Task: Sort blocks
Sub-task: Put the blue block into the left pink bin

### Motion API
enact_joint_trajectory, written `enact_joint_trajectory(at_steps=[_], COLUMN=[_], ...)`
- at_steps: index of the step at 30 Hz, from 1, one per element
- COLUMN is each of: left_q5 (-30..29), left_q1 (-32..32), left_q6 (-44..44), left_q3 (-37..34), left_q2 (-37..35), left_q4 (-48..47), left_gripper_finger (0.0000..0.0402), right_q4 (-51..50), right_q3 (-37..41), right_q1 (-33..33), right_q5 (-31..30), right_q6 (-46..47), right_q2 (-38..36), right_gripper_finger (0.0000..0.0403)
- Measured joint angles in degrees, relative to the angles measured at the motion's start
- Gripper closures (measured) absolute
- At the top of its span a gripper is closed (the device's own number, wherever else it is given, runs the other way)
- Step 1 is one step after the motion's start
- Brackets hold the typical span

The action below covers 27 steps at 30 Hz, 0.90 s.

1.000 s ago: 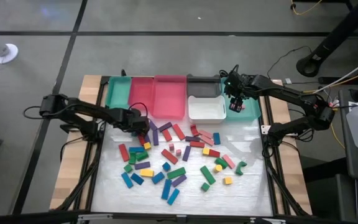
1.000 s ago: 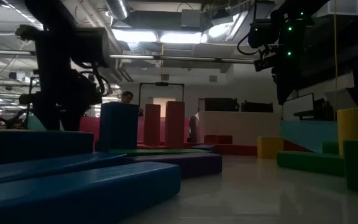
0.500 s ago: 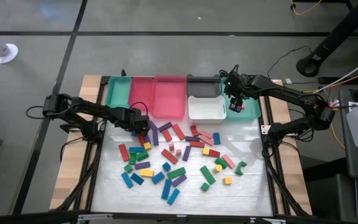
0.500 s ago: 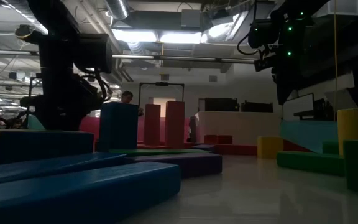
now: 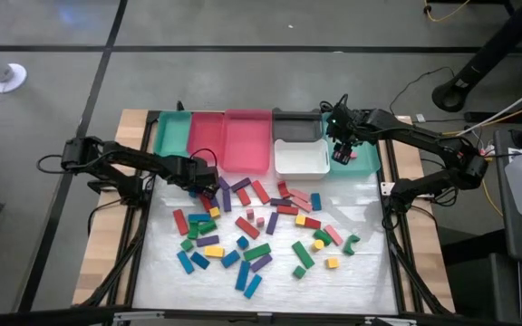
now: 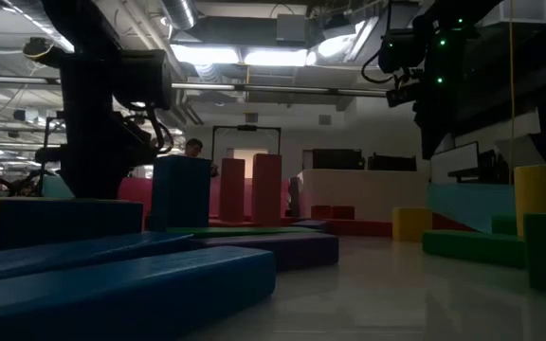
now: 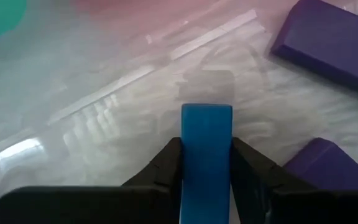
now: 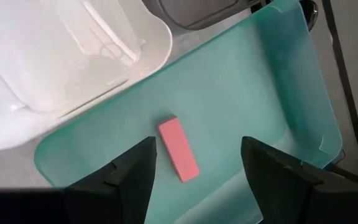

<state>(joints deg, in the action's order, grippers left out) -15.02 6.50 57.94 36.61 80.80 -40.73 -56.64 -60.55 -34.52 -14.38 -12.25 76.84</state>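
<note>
Left pincer (image 7: 206, 180) clamps a blue block (image 7: 206, 155) on the worktop (image 7: 123, 124) — lift comes next; right pincer (image 8: 197, 163), fingers spread and empty, hangs above a pink block (image 8: 178, 149) in the teal tray (image 8: 253, 87)

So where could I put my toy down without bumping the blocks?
The bare patch along the front edge of the table mat, below the yellow block, is free. The white tray looks empty too. The middle, around the blocks, is crowded. The teal tray by the right tool holds only one pink block.
</note>
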Motion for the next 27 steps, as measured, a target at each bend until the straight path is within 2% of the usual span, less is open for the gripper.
enact_joint_trajectory(at_steps=[10,17,20,27], left_q5=[7.48,6.89,3.03,-15.43], left_q1=[-0.04,-0.07,-0.07,1.54], left_q6=[-1.4,-1.38,-1.72,-5.21], left_q3=[-0.17,-0.12,-0.06,0.03], left_q2=[-9.04,-17.6,-20.92,-24.14], left_q4=[-0.44,1.28,3.53,6.52], left_gripper_finger=[0.031,0.0307,0.0308,0.0302], right_q4=[0.07,0.17,0.24,1.18], right_q3=[0.02,0.02,0.0,0.01], right_q1=[0.0,0.0,0.0,0.0], right_q5=[0.01,0.08,0.08,0.23], right_q6=[0.0,0.0,0.0,0.0], right_q2=[0.0,0.0,0.0,0.0], right_gripper_finger=[0.0166,0.0166,0.0166,0.0166])
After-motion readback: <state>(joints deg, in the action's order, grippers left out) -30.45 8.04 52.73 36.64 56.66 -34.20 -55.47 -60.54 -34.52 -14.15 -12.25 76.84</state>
